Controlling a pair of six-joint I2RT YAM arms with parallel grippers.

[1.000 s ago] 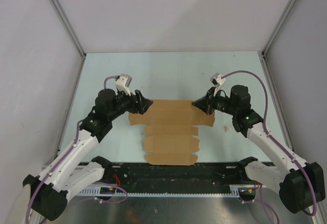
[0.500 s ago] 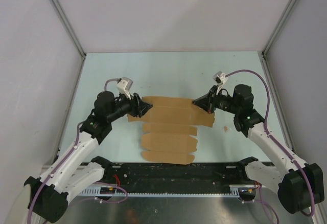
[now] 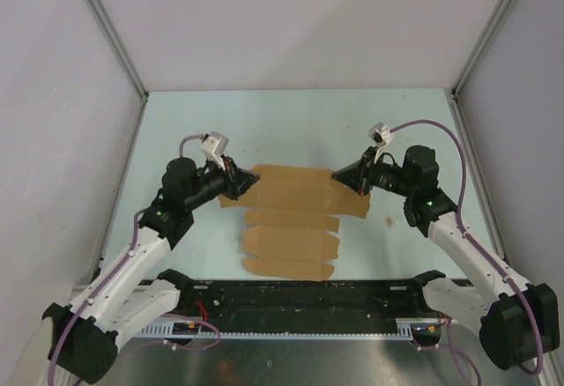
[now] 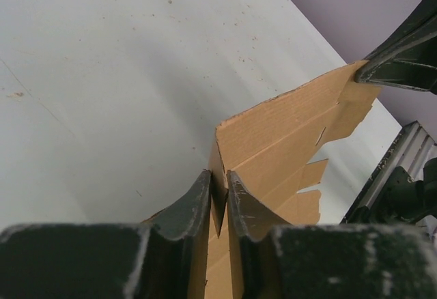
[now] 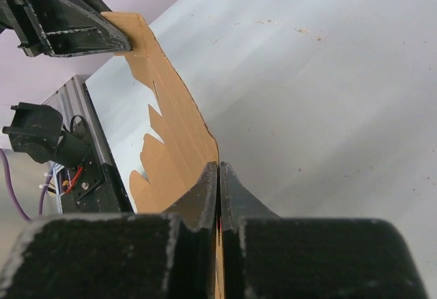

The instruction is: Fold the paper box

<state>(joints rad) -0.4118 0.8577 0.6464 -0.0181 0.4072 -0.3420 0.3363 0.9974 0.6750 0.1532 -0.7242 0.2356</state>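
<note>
Partly within left hand (image 4: 218, 181): paper box (image 4: 287, 135)

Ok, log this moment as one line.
paper box: unfolded sheet | left gripper: shut on far-left corner | right gripper: shut on far-right corner

My jaws are showing scuffed, matt black plastic with whitish wear. The paper box (image 4: 287, 132) is showing matt brown, finely ribbed cardboard; the surface (image 4: 102, 74) is looking smooth, pale, speckled.
</note>
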